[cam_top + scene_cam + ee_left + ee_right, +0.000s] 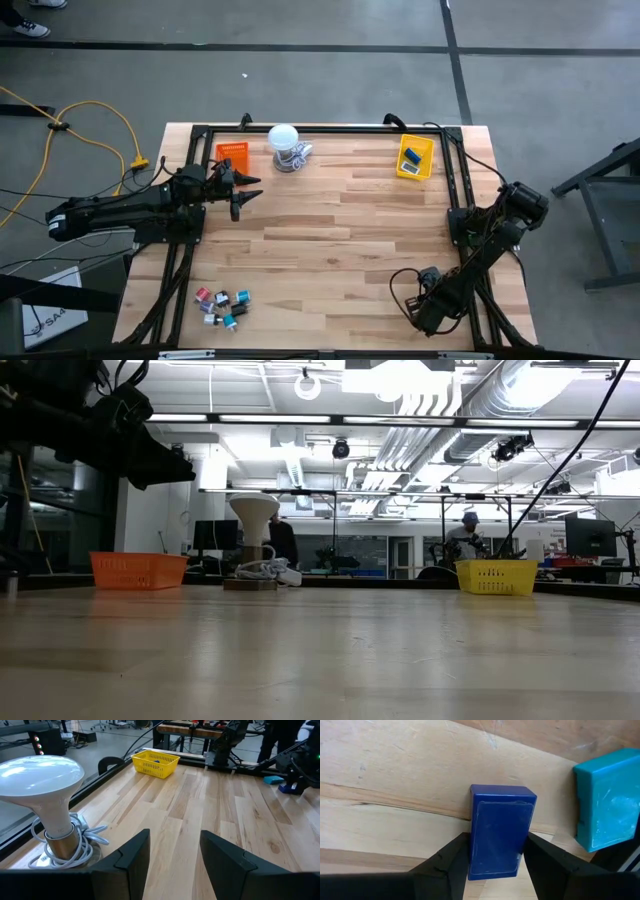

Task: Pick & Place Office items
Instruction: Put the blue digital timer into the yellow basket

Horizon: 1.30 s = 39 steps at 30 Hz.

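Note:
A dark blue block lies flat on the wooden table near its front right, and my right gripper comes down over it, shut on it. A teal block lies close beside it. A cluster of small office items sits at the front left. My left gripper hovers open and level at the back left, near the orange tray, with nothing between its fingers. My right gripper pinches the blue block's two long sides between its two fingers, toward one end of the block. The fingers come from above, pointing steeply down. The block lies flat with its broad face up, resting on the table.
A yellow tray with a blue piece inside stands at the back right. A white round-topped object wrapped in a cord stands at the back middle, beside the orange tray. A black frame runs along the table's edges. People stand beyond the table.

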Each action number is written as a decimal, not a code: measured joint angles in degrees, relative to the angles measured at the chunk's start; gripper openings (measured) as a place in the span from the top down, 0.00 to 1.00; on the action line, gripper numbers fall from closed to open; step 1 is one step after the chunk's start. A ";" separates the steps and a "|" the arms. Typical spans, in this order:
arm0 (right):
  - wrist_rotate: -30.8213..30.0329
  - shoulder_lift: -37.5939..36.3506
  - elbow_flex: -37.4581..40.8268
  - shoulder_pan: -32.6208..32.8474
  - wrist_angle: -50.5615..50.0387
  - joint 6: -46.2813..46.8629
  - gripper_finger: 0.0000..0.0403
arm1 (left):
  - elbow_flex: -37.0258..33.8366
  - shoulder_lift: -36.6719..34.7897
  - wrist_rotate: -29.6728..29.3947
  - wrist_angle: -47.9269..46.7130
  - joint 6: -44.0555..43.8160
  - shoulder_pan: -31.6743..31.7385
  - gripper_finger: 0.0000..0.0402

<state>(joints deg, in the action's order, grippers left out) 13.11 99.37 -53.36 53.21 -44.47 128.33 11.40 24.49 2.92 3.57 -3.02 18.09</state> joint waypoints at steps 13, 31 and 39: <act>-2.68 -2.94 0.33 -0.89 -2.50 -1.24 0.62 | 0.01 0.00 0.00 0.00 0.01 0.00 0.58; -11.93 -8.48 0.17 -21.08 -12.51 -33.91 0.62 | 0.00 -0.01 -0.01 0.04 0.02 0.00 0.58; -17.82 -15.28 0.07 -37.33 -12.07 -55.47 0.62 | -0.01 -0.01 -0.01 0.04 0.02 0.00 0.58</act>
<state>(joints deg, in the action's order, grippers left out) -4.71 84.09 -53.30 15.88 -56.54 72.86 11.40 24.48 2.91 3.62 -3.01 18.09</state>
